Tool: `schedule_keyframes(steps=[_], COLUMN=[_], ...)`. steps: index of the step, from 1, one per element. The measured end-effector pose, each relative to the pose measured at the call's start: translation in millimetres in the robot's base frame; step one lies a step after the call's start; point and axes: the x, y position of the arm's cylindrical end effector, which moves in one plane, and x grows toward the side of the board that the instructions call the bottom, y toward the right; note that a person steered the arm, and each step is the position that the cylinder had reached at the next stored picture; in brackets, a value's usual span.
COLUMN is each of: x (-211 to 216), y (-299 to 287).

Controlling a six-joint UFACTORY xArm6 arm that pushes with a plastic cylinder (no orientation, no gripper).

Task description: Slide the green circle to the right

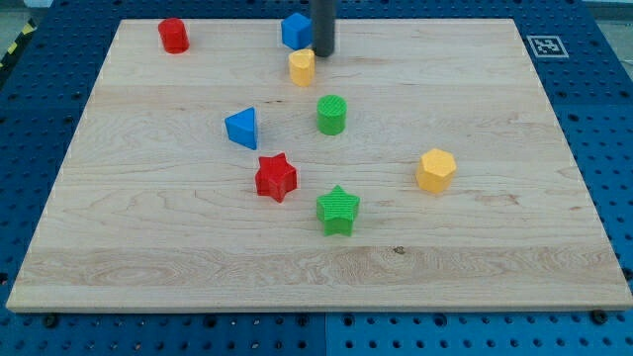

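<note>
The green circle is a short green cylinder standing near the middle of the wooden board. My tip is the lower end of a dark rod coming down from the view's top. It sits above the green circle in the view, apart from it, and just right of a yellow block. A blue block is at the rod's left.
A red cylinder is at the view's top left. A blue triangle lies left of the green circle. A red star and green star lie below it. A yellow hexagon is at the right.
</note>
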Motion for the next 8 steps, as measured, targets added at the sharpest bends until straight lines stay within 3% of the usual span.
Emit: schedule_keyframes(steps=[1, 8], x=[26.7, 54.2], y=[62.6, 67.0])
